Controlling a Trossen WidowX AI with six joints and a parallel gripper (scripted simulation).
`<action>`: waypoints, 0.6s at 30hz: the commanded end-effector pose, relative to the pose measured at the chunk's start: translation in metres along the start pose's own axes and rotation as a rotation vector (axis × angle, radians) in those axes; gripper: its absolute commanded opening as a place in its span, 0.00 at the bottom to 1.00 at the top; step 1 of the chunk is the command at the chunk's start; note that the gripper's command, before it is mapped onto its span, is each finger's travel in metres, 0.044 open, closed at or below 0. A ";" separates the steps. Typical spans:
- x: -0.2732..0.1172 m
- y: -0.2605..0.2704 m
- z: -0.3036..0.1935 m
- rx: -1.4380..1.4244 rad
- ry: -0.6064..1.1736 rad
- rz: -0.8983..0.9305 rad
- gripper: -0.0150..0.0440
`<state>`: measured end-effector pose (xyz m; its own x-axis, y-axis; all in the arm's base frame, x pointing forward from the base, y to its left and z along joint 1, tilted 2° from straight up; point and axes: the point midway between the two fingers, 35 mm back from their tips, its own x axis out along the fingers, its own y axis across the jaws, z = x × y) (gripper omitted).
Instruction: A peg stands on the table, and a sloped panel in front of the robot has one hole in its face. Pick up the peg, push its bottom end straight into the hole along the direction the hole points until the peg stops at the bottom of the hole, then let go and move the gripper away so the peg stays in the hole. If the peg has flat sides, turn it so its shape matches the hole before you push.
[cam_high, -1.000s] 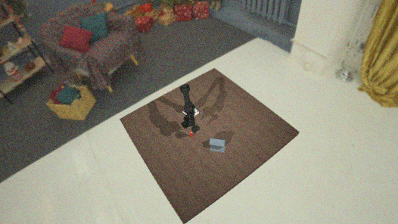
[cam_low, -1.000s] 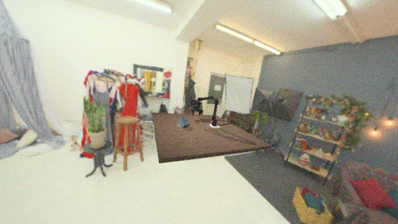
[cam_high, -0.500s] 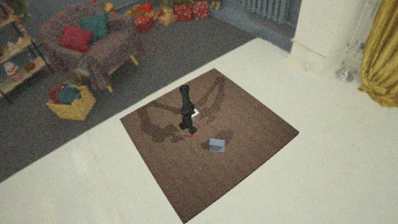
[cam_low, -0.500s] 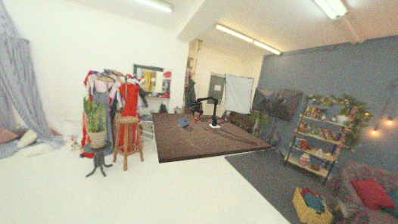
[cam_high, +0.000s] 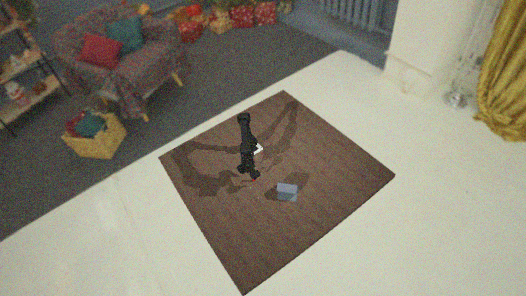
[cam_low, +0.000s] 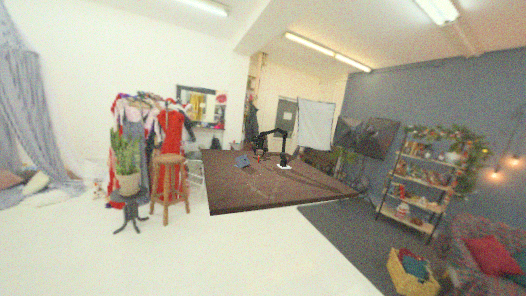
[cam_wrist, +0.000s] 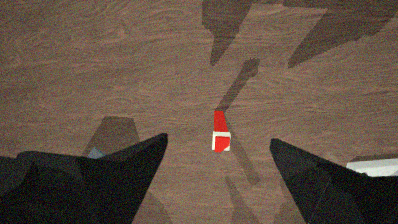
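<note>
The dark brown wooden table (cam_high: 325, 150) (cam_low: 250, 192) (cam_wrist: 75, 65) carries the black six-joint arm (cam_high: 246, 142) (cam_low: 276, 131), which bends out and down from a white base plate (cam_high: 259, 149) (cam_low: 284, 167) (cam_wrist: 376, 166). Apart from the base stands the blue-grey sloped panel (cam_high: 287, 188) (cam_low: 242, 161) (cam_wrist: 96, 152); the wrist view catches only a corner of it, past the left-hand finger, and no view shows its hole clearly.

The black parallel-jaw gripper (cam_high: 255, 175) (cam_low: 258, 152) (cam_wrist: 217, 140) is wide apart with nothing between its pads. The slim red peg with a white-marked top (cam_high: 254, 180) (cam_low: 259, 160) (cam_wrist: 219, 121) stands upright on the table, below the gripper. The wrist view places it roughly midway across the gap, its long axis running mostly along the line of approach, its foot towards the upper part of that view. The top view hides nearly all of it under the arm; the exterior view is too far off to show its height.

The top looks square, so the fingers should probably meet two flat sides. The likely next step is a straight descent before closing; coming down off-centre could tip the peg.
</note>
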<state>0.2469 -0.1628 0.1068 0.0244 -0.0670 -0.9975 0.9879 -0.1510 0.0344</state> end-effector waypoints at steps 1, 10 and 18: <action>0.011 -0.002 -0.002 -0.004 0.011 -0.013 1.00; 0.026 -0.002 -0.002 -0.004 0.011 -0.013 1.00; 0.039 -0.003 -0.003 -0.004 0.011 -0.013 1.00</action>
<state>0.2473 -0.1640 0.0776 0.0244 -0.0671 -0.9974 0.9879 -0.1510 0.0343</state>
